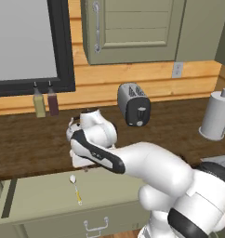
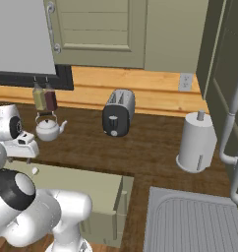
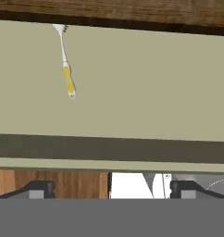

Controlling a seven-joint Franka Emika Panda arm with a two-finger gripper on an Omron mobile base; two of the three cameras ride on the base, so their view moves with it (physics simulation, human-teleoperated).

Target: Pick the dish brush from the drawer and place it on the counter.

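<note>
The dish brush lies flat in the open drawer, white head toward the counter edge, yellow handle toward the drawer front. In the left base view the brush rests mid-drawer, just below and slightly left of my gripper. My gripper hovers above the drawer floor, open and holding nothing, its fingertips spread wide. The brush sits up and left of it in the hand view. The dark wood counter runs behind the drawer.
On the counter stand a toaster, two bottles, a paper towel roll and a kettle. A sink lies at the right. The drawer's silver handle is on its front.
</note>
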